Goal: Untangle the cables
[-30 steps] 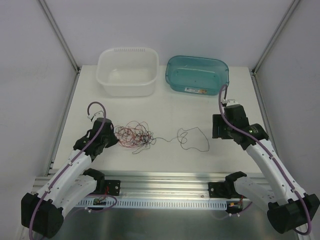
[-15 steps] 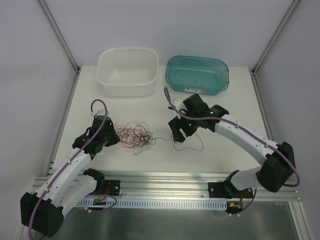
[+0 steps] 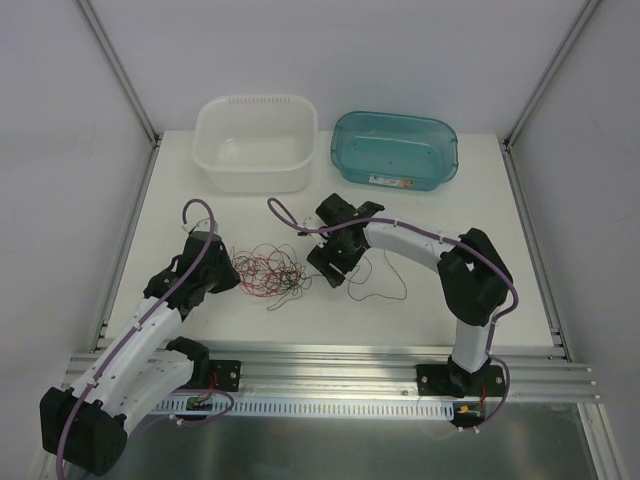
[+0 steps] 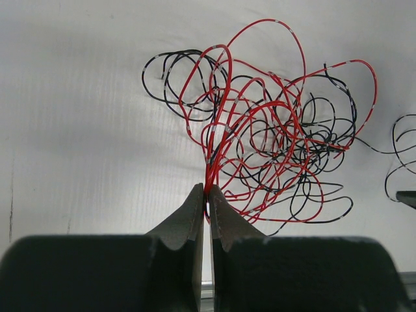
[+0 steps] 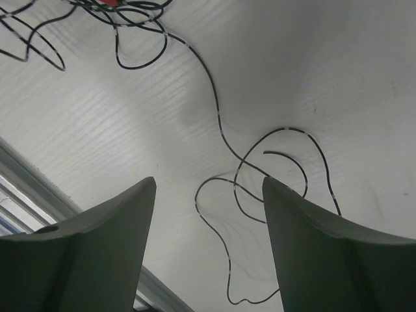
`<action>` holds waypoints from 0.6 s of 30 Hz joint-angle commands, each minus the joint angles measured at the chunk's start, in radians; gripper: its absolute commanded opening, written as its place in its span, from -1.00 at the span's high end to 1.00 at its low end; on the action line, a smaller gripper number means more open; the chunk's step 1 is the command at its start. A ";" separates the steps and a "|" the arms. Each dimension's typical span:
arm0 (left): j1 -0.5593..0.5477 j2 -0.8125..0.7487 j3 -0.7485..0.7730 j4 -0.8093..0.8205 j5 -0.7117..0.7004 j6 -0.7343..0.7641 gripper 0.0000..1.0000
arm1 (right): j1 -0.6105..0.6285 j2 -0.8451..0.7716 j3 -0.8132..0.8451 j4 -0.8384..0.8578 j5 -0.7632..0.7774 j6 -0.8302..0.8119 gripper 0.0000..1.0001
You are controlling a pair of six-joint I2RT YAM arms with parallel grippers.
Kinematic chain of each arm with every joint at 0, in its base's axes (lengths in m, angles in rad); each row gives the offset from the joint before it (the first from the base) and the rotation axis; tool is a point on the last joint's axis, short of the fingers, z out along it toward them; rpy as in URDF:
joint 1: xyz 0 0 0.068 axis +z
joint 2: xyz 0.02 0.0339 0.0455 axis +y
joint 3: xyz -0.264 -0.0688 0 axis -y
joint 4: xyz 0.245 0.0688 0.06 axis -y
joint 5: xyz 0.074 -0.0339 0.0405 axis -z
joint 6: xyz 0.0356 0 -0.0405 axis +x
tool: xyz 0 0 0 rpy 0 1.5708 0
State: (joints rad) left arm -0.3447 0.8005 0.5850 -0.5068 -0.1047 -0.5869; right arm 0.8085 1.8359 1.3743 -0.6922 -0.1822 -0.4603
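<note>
Our left gripper (image 4: 207,190) pinches red strands (image 4: 210,170) of the cables (image 3: 265,268), bunched centre-left in the top view; their black tail (image 5: 221,123) trails right, straight under our wide-spread right gripper (image 5: 209,185).

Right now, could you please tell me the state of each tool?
Left tool: closed on the red cables.
Right tool: open, holding nothing, over a black cable.

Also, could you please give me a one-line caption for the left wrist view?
The left fingers pinch shut on the near edge of the tangled red and black cables.
</note>
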 commanded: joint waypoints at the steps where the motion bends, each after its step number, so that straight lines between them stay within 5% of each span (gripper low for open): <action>1: 0.012 -0.021 0.006 -0.004 0.010 0.013 1.00 | 0.006 0.042 0.049 -0.020 0.047 -0.061 -0.40; 11: 0.012 0.002 0.006 -0.004 0.000 0.015 1.00 | 0.014 0.063 -0.001 0.071 0.093 -0.025 -0.24; 18: 0.012 -0.018 -0.002 -0.004 -0.013 0.002 1.00 | -0.012 -0.112 -0.158 0.293 0.145 0.363 -0.09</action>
State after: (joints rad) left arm -0.3447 0.7975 0.5846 -0.5072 -0.1059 -0.5865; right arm 0.8120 1.8351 1.2579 -0.5312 -0.0696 -0.3141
